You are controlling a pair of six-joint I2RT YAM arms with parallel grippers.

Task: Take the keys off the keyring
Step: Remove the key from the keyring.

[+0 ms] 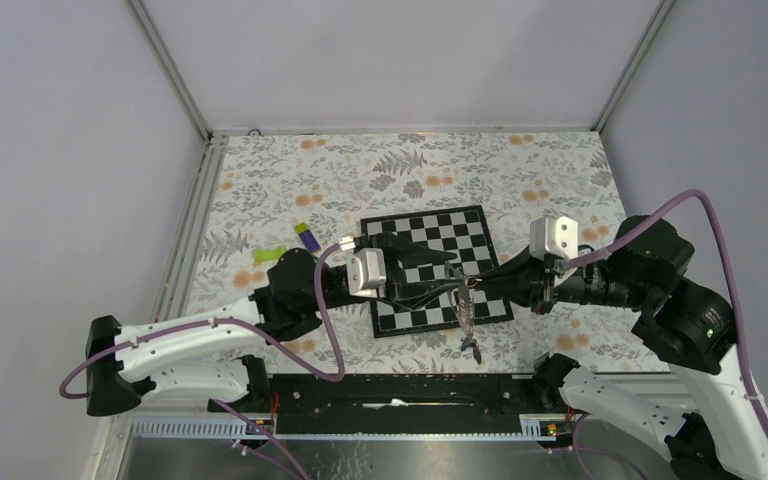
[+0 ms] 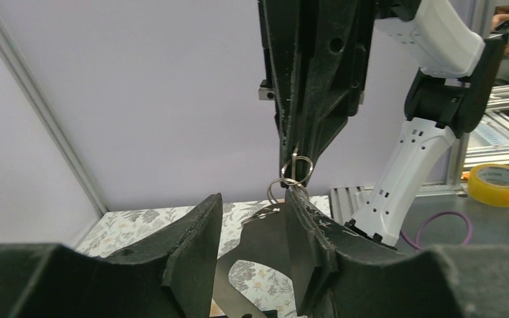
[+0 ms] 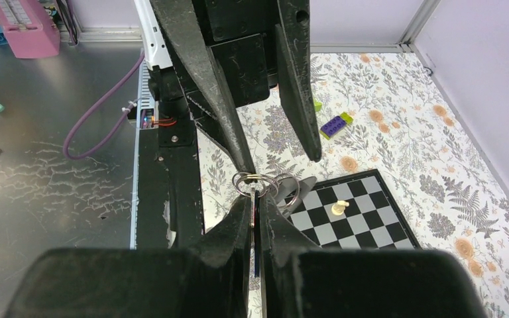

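The keyring's metal rings (image 3: 260, 182) are pinched at the tips of my right gripper (image 3: 254, 199), which is shut on them, with a thin dark-blue piece between the pads. In the top view the keyring (image 1: 466, 312) hangs down over the chessboard's near edge, its blue clip (image 1: 464, 346) lowest. I cannot tell single keys apart in the bundle. My left gripper (image 1: 452, 275) is open. The rings (image 2: 296, 169) sit at the tip of its right finger (image 2: 305, 232), and its left finger (image 2: 195, 245) stands apart. My right gripper (image 1: 476, 284) meets it head-on.
The chessboard (image 1: 415, 228) lies under both grippers, with a pale pawn (image 3: 338, 208) on it. A purple-and-yellow stick (image 1: 307, 235) and a lime-green piece (image 1: 268, 254) lie left of the board on the floral mat. Walls and metal posts enclose the area.
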